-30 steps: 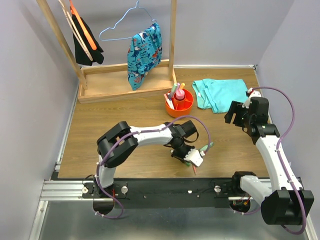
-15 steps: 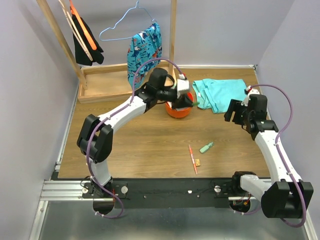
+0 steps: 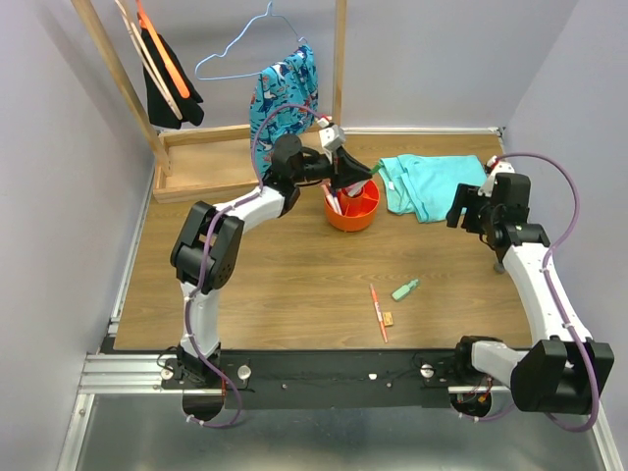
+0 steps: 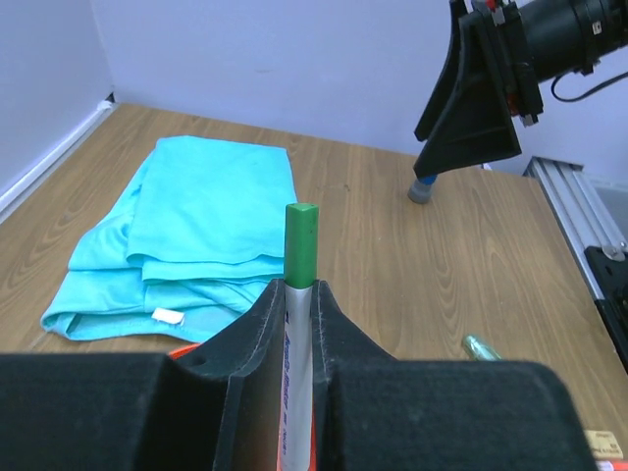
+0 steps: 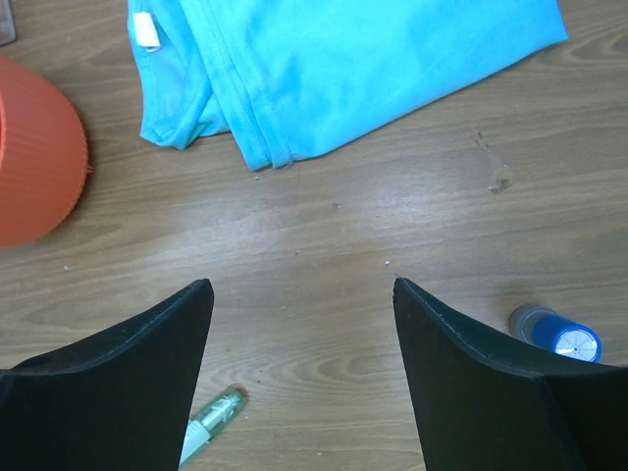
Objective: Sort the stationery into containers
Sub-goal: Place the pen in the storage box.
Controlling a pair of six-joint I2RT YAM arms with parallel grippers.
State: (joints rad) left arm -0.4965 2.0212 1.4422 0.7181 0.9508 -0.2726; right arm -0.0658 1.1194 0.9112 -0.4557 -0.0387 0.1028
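Left arm is stretched out to the far side of the counter [image 3: 245,275], with the forearm about level. The left fingers [image 3: 359,177] are above the far rim of the orange bowl [image 3: 361,218]. They're clamped on a white pen with a green cap [image 4: 300,245], and the cap sticks out past the tips toward the right edge.

The bowl sits near the far edge, about mid-width, with a few pens leaning inside on its left.

Right arm runs up along the right edge, wrist tipped down. The right fingers [image 3: 471,214] hover over bare counter just nearside of the teal cloth [image 3: 432,184]. They're spread wide with nothing between them.

Loose items right of centre toward the near edge:
- green highlighter [image 3: 404,289]
- red pen [image 3: 377,312]
- tan eraser [image 3: 389,318], just beside the red pen
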